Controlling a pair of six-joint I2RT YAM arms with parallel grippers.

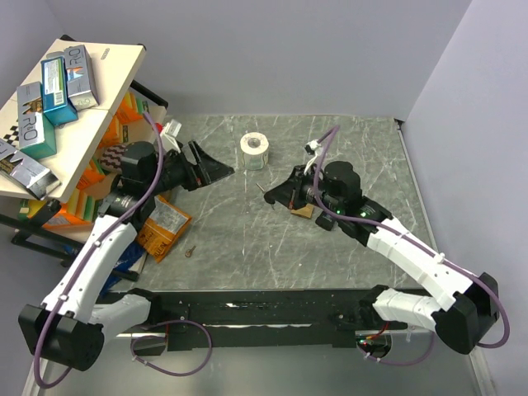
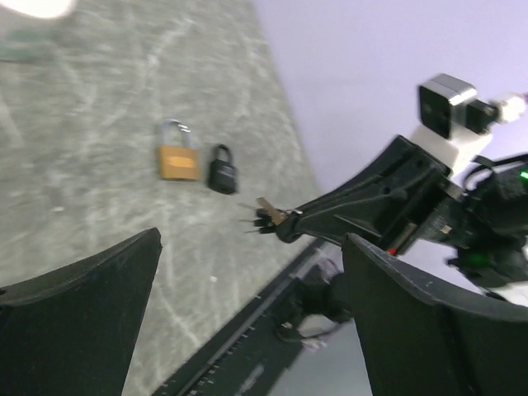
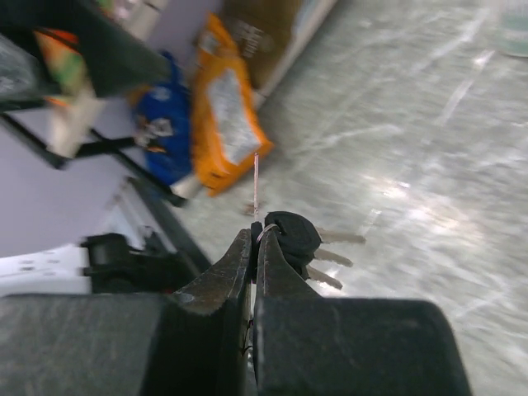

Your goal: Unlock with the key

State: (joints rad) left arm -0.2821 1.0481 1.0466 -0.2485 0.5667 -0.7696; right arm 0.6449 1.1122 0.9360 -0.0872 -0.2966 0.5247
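Note:
My right gripper point(image 3: 254, 235) is shut on the key point(image 3: 295, 234), a small bunch with black heads. One blade sticks straight out past the tips and the other blades fan to the right. From above, that gripper point(image 1: 267, 196) hovers mid-table with the key point(image 1: 261, 190) at its tip. A brass padlock point(image 2: 178, 157) and a black padlock point(image 2: 222, 169) lie side by side on the table, just beyond the key point(image 2: 262, 216). The brass padlock point(image 1: 302, 211) peeks out from under the right arm. My left gripper point(image 1: 216, 165) stands open and empty, facing the right one.
A white tape roll point(image 1: 255, 151) stands at the back centre. An orange packet point(image 1: 162, 228) lies at the table's left edge, with a small loose metal piece point(image 1: 190, 251) near it. A shelf point(image 1: 107, 70) carrying boxes stands at the far left.

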